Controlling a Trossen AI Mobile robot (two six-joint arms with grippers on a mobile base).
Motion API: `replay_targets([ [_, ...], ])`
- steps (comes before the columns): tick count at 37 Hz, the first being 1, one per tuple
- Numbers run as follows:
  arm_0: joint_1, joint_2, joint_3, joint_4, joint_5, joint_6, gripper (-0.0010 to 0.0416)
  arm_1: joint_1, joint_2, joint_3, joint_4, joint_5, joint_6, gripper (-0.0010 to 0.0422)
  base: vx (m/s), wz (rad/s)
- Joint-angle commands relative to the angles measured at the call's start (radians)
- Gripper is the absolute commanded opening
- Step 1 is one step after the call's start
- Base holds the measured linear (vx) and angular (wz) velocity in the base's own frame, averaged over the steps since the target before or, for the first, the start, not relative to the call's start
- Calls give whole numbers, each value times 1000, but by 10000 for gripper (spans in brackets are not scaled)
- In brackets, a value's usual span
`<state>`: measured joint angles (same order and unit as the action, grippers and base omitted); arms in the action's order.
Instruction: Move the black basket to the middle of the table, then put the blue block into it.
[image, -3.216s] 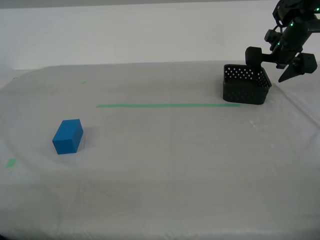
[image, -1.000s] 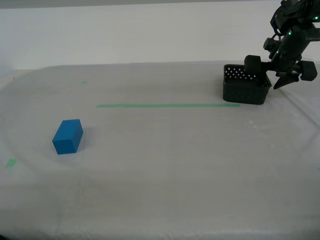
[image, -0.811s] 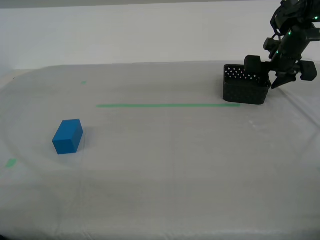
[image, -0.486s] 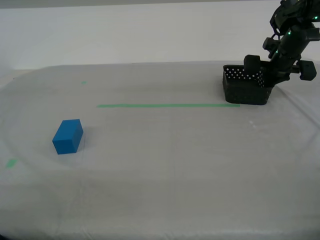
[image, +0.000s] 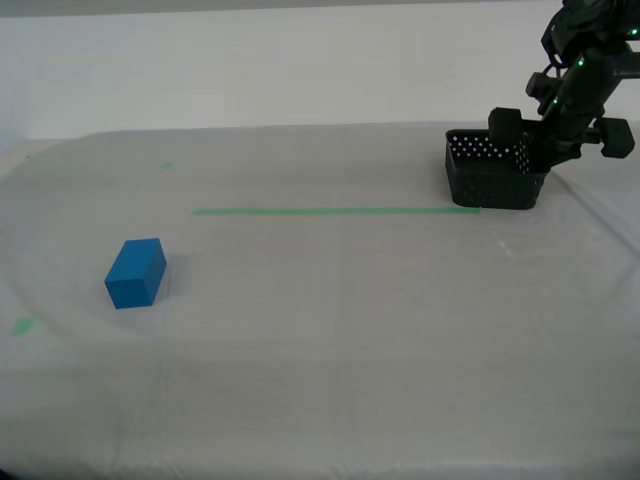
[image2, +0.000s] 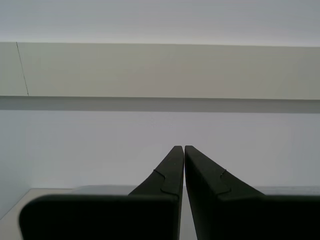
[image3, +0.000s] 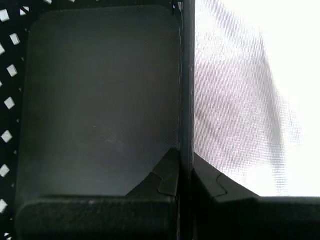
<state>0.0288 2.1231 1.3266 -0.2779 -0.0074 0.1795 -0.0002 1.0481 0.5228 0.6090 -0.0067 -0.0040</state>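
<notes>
Black plastic basket with holes (image: 492, 172) sits at the green tape line's (image: 335, 211) end. My first tool (image3: 185, 165) pinches its thin, stiff wall; it looks light.

No readable text, label, brand, number or sign anywhere. Only plain green tape on the worktop (image: 320, 330): one long strip (image: 335, 211) and two small marks (image: 167, 165), all blank.
</notes>
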Motion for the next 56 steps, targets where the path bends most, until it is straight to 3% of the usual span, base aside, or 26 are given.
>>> replay_targets([
  [1, 0, -15, 0, -12, -3, -10, -1, 0, 0, 0, 6, 0, 2, 0, 0, 0],
  [22, 12, -208, 2, -99, -2, -13, -1, 0, 0, 0, 6, 0, 2, 0, 0, 0],
  [35, 60, -333, 1, -207, -3, 17, -1, 0, 0, 0, 6, 0, 2, 0, 0, 0],
  [47, 181, -372, 1, -251, -2, 98, -1, 0, 0, 0, 6, 0, 2, 0, 0, 0],
  [56, 323, -372, 1, -248, 5, 234, -1, 0, 0, 0, 6, 0, 2, 0, 0, 0],
])
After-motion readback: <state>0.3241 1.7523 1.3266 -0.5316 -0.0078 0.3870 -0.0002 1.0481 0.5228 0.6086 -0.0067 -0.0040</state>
